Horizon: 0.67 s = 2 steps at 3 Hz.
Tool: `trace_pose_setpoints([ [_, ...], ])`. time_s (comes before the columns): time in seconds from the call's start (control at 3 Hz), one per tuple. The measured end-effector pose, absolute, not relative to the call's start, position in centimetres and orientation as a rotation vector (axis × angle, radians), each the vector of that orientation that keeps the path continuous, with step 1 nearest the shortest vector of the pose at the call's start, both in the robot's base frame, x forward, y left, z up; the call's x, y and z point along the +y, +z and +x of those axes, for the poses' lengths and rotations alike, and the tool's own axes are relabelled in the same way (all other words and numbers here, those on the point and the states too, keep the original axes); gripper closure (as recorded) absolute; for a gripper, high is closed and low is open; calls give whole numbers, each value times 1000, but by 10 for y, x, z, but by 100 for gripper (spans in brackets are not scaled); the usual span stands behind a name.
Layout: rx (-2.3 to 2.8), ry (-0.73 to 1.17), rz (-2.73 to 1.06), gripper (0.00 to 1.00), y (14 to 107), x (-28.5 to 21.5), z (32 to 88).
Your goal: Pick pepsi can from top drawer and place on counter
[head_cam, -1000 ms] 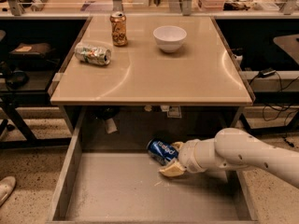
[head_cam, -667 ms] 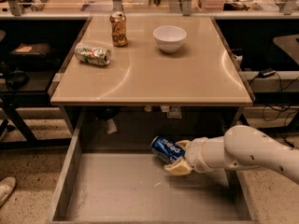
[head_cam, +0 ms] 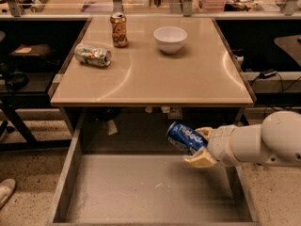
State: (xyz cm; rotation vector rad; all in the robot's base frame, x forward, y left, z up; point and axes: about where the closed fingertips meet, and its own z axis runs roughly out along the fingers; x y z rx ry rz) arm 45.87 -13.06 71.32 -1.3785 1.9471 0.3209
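The blue pepsi can (head_cam: 184, 137) is tilted, held in my gripper (head_cam: 201, 146), which is shut on its right end. It hangs above the right part of the open grey top drawer (head_cam: 141, 187), clear of the drawer bottom and just below the front edge of the beige counter (head_cam: 150, 74). My white arm reaches in from the right edge of the camera view.
On the counter a green-and-white can (head_cam: 92, 55) lies on its side at the left, an orange-brown can (head_cam: 119, 29) stands at the back, and a white bowl (head_cam: 170, 38) sits to the right of it. Dark desks flank the counter. A shoe (head_cam: 6, 190) shows at lower left.
My gripper has lifted the pepsi can up off the drawer bottom and carried it slightly right, closer to the counter's front edge.
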Motion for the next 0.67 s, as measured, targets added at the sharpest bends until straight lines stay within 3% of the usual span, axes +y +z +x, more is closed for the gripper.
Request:
trace_pose_setpoints([
  [0.67,1865,223,-1460,100,828,-161,480],
])
